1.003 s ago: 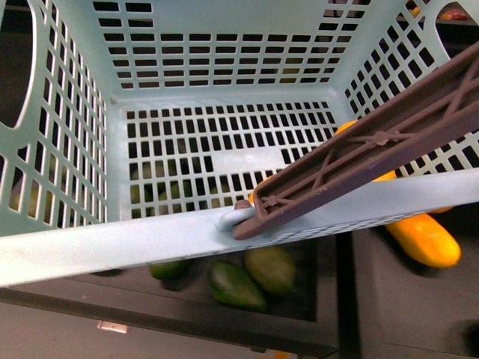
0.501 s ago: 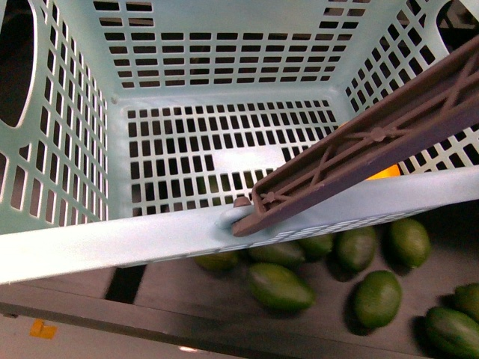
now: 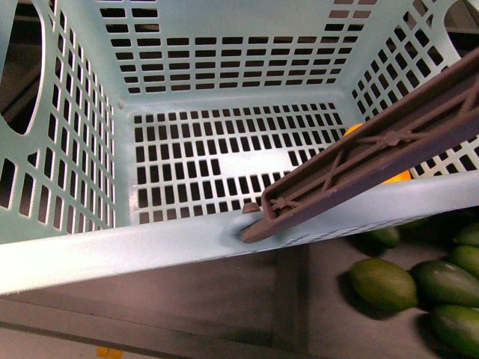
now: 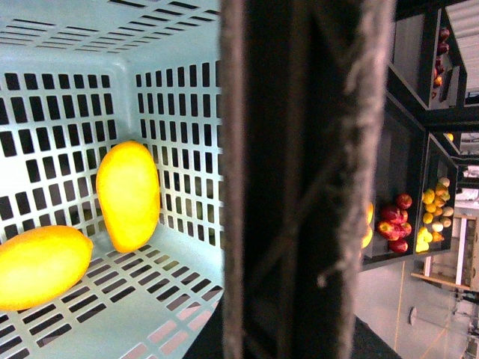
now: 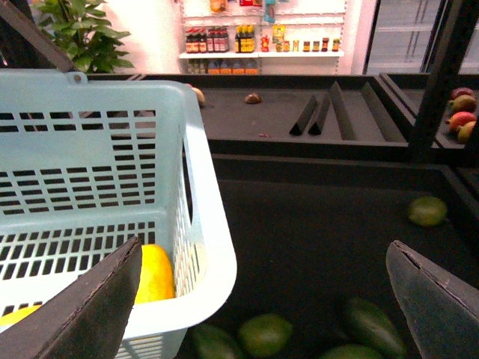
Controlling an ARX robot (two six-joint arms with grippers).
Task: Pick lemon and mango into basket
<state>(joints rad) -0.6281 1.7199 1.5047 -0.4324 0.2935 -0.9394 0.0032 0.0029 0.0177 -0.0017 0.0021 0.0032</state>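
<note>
2 orange-yellow fruits, seemingly the mango (image 4: 129, 196) and lemon (image 4: 41, 265), are lying inside the basket (image 3: 112, 250). The right gripper (image 5: 262, 299) is hanging released and empty; the left gripper's jaws are not showing, so I cannot tell. The risk is the basket tipping under its handle (image 3: 374, 153), rolling fruit out toward the green fruits (image 3: 383, 284).

I see the basket (image 3: 97, 254) in pale teal, walls and floor patterned with rows of rectangular slots, and its handle (image 3: 374, 157) brownish-mauve with a criss-cross rib pattern. Two fruits in it read deep orange-yellow: lemon (image 4: 129, 194) and mango (image 4: 41, 265), both plain-skinned. Green fruits (image 3: 383, 284) lie on a dark grey-black shelf (image 3: 224, 292).
</note>
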